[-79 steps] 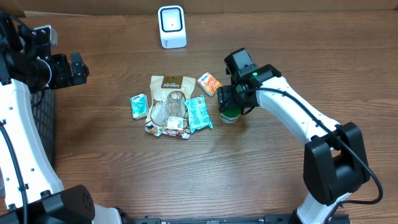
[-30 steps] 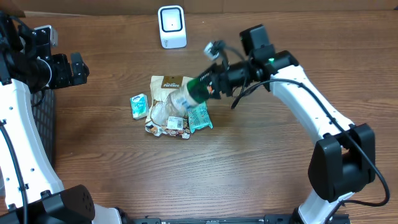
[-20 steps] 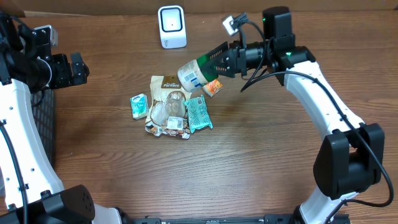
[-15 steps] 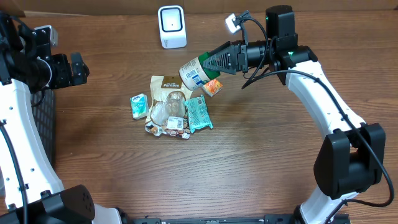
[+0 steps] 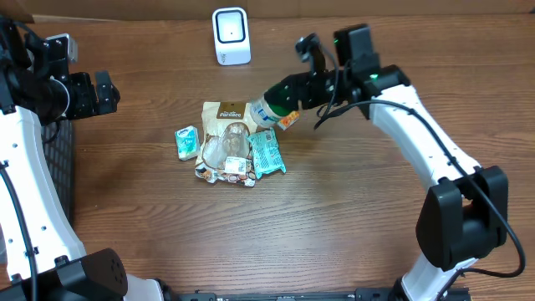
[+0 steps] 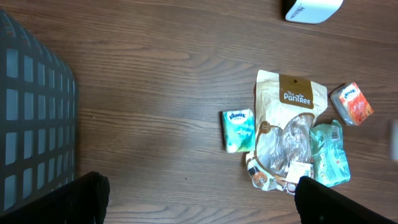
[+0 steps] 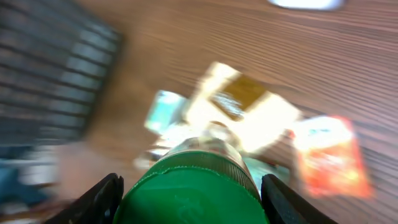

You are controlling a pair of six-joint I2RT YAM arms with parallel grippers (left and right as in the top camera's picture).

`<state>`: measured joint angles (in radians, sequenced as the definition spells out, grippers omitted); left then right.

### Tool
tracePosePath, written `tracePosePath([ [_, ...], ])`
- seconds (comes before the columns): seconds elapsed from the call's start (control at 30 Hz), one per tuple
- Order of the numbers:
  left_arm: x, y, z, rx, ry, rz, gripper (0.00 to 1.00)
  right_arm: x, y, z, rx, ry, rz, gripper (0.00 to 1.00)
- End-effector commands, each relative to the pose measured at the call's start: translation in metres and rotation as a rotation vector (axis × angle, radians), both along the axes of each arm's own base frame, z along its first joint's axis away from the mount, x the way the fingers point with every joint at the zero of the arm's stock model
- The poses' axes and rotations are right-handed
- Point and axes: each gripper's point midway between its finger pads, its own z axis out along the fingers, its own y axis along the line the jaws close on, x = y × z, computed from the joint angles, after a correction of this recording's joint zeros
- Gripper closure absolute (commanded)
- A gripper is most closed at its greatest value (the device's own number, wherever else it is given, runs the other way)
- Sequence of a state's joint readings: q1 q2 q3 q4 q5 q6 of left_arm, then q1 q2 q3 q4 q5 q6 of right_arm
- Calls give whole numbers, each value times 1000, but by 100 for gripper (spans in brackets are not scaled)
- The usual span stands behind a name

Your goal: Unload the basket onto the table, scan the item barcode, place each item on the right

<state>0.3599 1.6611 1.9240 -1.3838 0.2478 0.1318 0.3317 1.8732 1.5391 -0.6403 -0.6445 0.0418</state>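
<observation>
The right fingers (image 7: 99, 199) grip the green-capped bottle (image 5: 269, 106) aloft above the pile (image 5: 230, 142), not yet facing the scanner (image 5: 231, 35); the left fingers (image 6: 81, 196) hang wide open and empty.

A green cap and white label are shown on the bottle (image 5: 272, 102), white on the scanner (image 5: 231, 35) at twelve o'clock, tan on the pouch (image 6: 292, 99), brown wood grain on the table (image 5: 334, 217).

The left arm (image 5: 18, 159) and right arm (image 5: 415, 138) are white with black joints. Thin black cables (image 5: 328, 115) run along them.
</observation>
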Motion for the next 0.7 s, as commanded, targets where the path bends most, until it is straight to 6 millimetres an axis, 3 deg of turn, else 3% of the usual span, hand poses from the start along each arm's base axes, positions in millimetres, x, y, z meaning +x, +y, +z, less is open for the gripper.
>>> tracePosePath([
  [0.0, 2, -3, 2, 4, -9, -26, 1, 28, -36, -13, -331, -161, -153, 81],
  [0.17, 2, -3, 2, 4, -9, -26, 0, 20, -79, -36, -590, -115, -255, 81],
  [0.67, 2, -3, 2, 4, -9, -26, 0, -28, -103, -101, -708, 47, -179, 81],
])
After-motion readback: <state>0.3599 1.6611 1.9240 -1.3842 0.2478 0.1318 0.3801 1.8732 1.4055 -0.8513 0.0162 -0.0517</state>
